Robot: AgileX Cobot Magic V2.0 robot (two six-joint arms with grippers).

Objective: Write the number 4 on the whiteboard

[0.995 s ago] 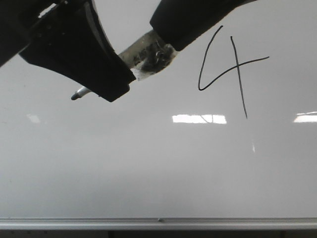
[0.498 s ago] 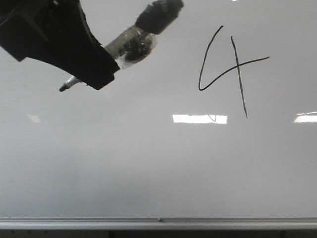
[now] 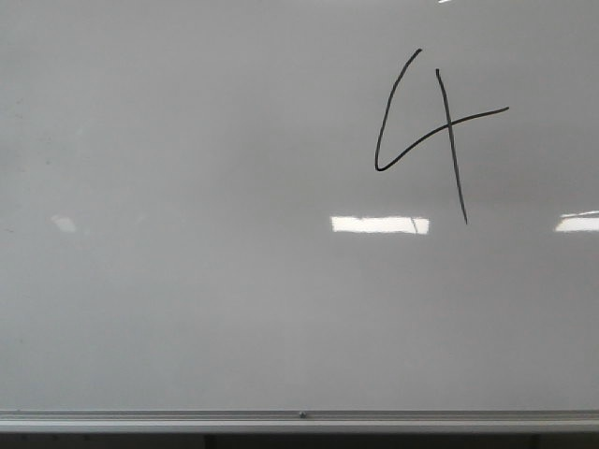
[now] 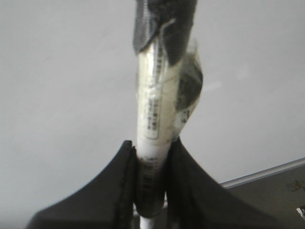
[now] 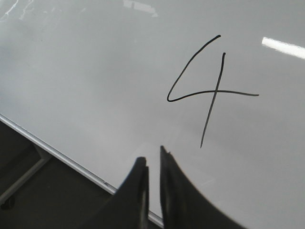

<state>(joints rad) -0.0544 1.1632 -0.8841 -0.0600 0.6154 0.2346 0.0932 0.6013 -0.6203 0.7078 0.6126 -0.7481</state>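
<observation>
**Whiteboard with drawn 4; left hand holding marker, right hand empty**

Front view: the whiteboard [image 3: 187, 281] fills the view, glossy pale grey, with a silver rail along its lower edge. The number 4 [image 3: 432, 131] sits in the upper right part of the board, drawn in thin black strokes. Form: open at the top, a slanted stroke running down to a sharp lower-left corner, a crossbar rising to the right, and a long nearly vertical bar crossing it and ending below the crossbar. A bright rectangular light reflection [image 3: 379, 224] lies just below the figure, another at the right edge. Neither hand shows in this view.

Left wrist view: the left hand [image 4: 151, 181] is clenched on a marker [image 4: 155, 119]. Both fingers [image 4: 119, 181] press against the barrel from either side. The barrel is pale with a printed label, wrapped in clear tape, and carries a dark cap or wrap at the far end. View is soft in focus; label text unreadable. Board surface behind, rail visible at one corner.

Right wrist view: the right hand [image 5: 152, 186] grasps nothing; its two fingers [image 5: 138, 183] stand nearly together with only a narrow slit between them. The 4 [image 5: 209, 90] lies on the board beyond the fingertips, apart from them. The board's edge rail and dark floor show to one side.
</observation>
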